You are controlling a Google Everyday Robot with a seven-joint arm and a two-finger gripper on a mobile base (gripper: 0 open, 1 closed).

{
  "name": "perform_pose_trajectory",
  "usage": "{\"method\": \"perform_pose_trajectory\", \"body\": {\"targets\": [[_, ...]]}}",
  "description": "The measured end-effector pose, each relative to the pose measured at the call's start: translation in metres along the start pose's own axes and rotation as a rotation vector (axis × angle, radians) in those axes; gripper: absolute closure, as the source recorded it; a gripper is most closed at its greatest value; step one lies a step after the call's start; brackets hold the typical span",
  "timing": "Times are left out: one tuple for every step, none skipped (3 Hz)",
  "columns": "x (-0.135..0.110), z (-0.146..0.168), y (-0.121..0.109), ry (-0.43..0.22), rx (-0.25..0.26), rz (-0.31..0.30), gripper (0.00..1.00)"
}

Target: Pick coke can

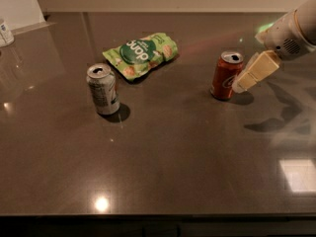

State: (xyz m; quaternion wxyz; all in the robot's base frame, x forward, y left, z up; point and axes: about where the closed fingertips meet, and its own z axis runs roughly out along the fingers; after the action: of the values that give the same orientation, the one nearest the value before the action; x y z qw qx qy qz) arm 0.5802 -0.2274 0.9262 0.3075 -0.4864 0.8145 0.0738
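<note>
The coke can [226,76], red with white script and a silver top, stands upright on the dark table [173,157] at centre right. My gripper [253,73] comes in from the upper right on a white arm. Its cream fingers reach down to the left and their tip sits just right of the can, at about its mid height. I cannot see contact with the can.
A silver-and-green can [102,89] stands upright at centre left. A green snack bag [140,54] lies behind it toward the middle. A small white object [5,32] sits at the far left edge. A pale wall runs along the back of the table.
</note>
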Motion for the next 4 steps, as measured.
{"method": "perform_pose_trajectory", "body": {"targets": [[0.003, 0.016, -0.01, -0.021, -0.013, 0.038, 0.0], [0.0, 0.027, -0.013, -0.044, -0.031, 0.063, 0.0], [-0.007, 0.033, -0.009, -0.07, -0.059, 0.073, 0.0], [-0.011, 0.037, -0.002, -0.087, -0.09, 0.07, 0.18]]}}
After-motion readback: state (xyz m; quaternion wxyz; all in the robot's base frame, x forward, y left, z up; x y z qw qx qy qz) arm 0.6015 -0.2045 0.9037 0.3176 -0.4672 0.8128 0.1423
